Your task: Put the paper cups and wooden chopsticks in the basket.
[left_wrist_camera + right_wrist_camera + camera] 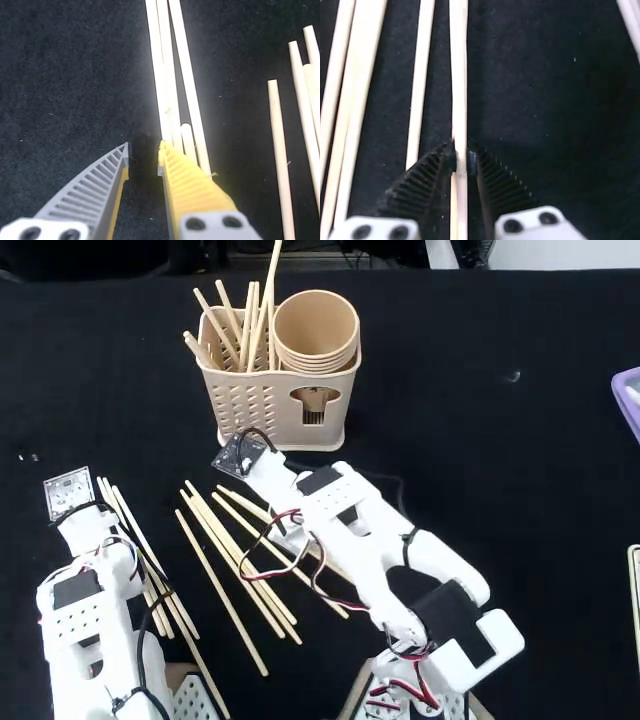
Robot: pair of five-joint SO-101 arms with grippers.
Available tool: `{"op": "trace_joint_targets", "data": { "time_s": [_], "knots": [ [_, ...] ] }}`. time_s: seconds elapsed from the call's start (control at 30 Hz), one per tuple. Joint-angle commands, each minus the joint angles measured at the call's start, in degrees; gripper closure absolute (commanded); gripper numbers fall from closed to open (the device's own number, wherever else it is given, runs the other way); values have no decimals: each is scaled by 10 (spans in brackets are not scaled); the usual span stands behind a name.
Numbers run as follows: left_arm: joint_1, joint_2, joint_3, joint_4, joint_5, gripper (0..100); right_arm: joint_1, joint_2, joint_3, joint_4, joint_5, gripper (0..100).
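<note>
Wooden chopsticks (242,562) lie loose on the black table (520,490) near the basket (270,405); probably light, stiff and slippery, best pinched mid-length; right gripper (461,156) is clamped on one chopstick (458,75); left gripper (142,150) is slightly parted, empty, beside others.

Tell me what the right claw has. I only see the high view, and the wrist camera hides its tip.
Observer: In the right wrist view, the right claw is closed on a chopstick that runs straight between its fingers.
Operator: Is it lifted off the table?
Observer: I cannot tell that. Other sticks lie alongside it on the black cloth.
Operator: And the left claw?
Observer: The left claw is nearly shut with nothing in the gap. A bundle of chopsticks lies against the far side of its yellow finger, outside the gap.
</note>
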Motion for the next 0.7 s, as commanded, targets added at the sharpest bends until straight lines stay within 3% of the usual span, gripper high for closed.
{"op": "trace_joint_targets", "data": {
  "time_s": [0.0,0.2,0.37,0.53,0.67],
  "knots": [
    [7,-10,-2,-10,5,895,11,-22,-30,5,6,988],
    [7,-10,-2,-10,5,895,0,-179,-81,104,3,988],
    [7,-10,-2,-10,5,895,-22,-312,-87,111,-20,988],
    [7,-10,-2,-10,5,895,-23,-416,-105,6,-99,988],
    [7,-10,-2,-10,5,895,-22,-451,-107,-185,-121,987]
  ]
}}
